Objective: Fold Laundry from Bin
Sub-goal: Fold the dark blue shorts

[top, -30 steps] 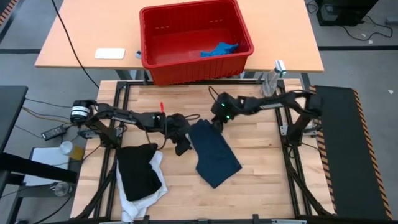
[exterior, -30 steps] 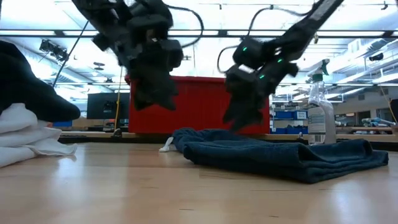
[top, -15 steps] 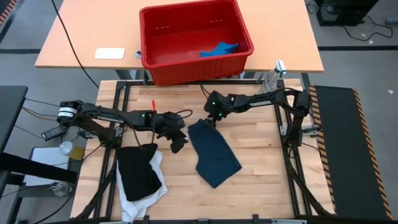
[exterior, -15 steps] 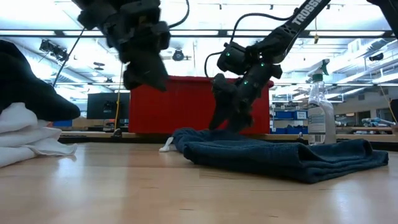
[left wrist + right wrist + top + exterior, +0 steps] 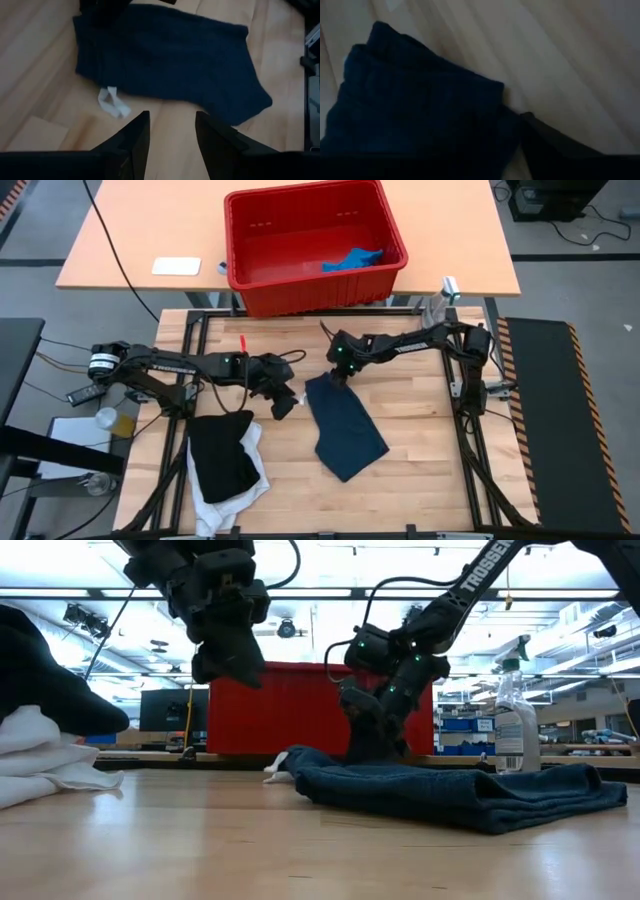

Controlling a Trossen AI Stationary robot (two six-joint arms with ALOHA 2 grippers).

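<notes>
The dark navy garment [image 5: 345, 425] lies folded flat on the wooden table, its white tag [image 5: 112, 102] sticking out at its left end. My right gripper [image 5: 331, 378] is down on the garment's far left corner, closing on the cloth. My left gripper [image 5: 282, 404] hangs open above the bare wood just left of the garment, touching nothing. The red bin [image 5: 300, 275] stands beyond the table's far edge with a small bright blue garment [image 5: 352, 259] inside. A black garment [image 5: 222, 455] rests on a white one [image 5: 225, 500] at the near left. My right gripper has the navy garment's far left corner [image 5: 495, 107] between its fingers, coming from above at a slant from the table's right. One finger [image 5: 555, 150] shows beside the bunched cloth; the other is hidden by it. The garment lies on the table, that end slightly humped [image 5: 300, 757].
A spray bottle [image 5: 437, 305] stands at the table's far right corner. A white flat item [image 5: 176, 266] lies on the far desk beside the bin. A small red stick [image 5: 244, 343] stands up from my left arm. Bare wood stretches along the near right.
My right gripper has come down and toward the table's left onto the navy garment's far corner, and its fingers have closed in on the cloth. My left gripper has risen and drawn back toward the table's left, staying open.
</notes>
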